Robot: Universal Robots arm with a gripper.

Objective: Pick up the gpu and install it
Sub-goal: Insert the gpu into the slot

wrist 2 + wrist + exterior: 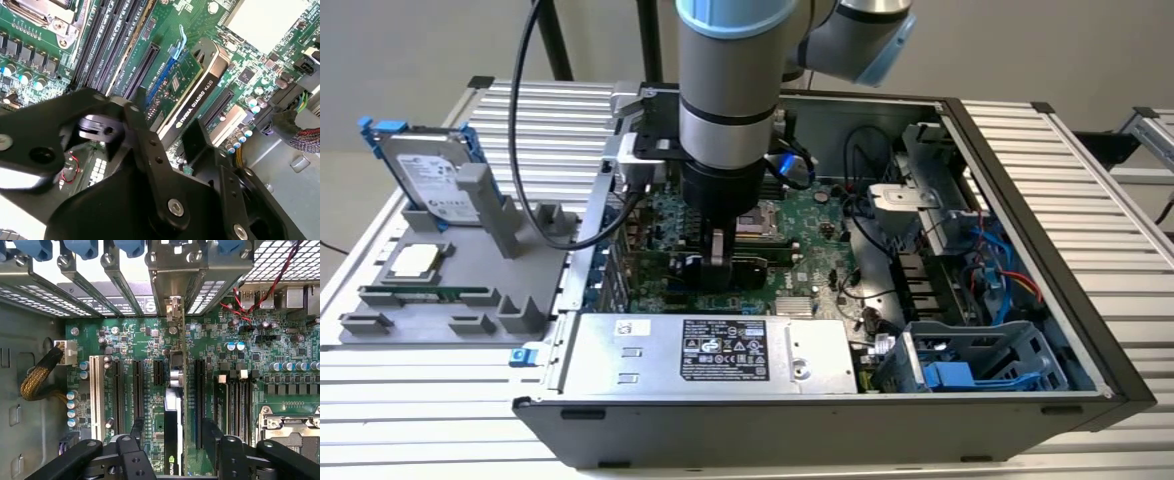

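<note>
- I judge we're in the install step: my black two-finger gripper sits spread wide, straddling the gpu, a green card with black cooler.
- It stands edge-on in the green motherboard's slot.
- Next calls for confirming full seating.

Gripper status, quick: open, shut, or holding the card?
Gripper: fingers spread to either side of the green circuit-board gpu with black cooler, standing edge-on over the motherboard slot; open.

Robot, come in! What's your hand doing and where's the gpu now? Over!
Hand open, astride the gpu. Gpu upright on edge in a motherboard slot. Nothing in the way.
</note>
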